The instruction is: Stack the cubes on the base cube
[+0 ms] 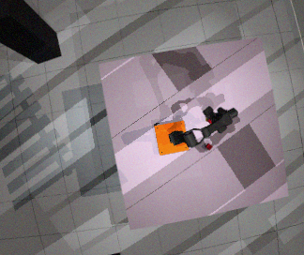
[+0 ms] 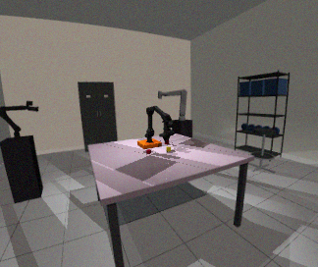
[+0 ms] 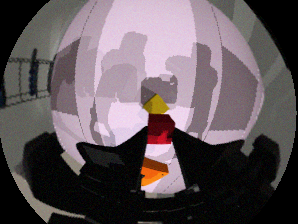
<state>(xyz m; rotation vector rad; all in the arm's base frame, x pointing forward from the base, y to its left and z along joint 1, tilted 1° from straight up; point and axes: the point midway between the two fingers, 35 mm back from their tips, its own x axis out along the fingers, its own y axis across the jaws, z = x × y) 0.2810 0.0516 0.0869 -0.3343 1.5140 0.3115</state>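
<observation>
My gripper (image 3: 158, 128) (image 1: 210, 121) (image 2: 167, 141) is shut on a red cube (image 3: 158, 129), which fills the gap between the dark fingers in the wrist view. Just beyond it is a yellow cube (image 3: 156, 104) (image 2: 168, 148). The yellow cube stands against a grey shadow on the table. In the overhead view the arm hides the yellow cube.
The arm stands on an orange plate (image 1: 162, 141) (image 2: 142, 144) (image 3: 152, 175) on the pale table (image 1: 179, 197) (image 2: 187, 167). A small red thing (image 1: 208, 146) (image 2: 148, 151) lies on the table near the plate. Around the table are a shelf rack (image 2: 262, 113) and other arms on pedestals.
</observation>
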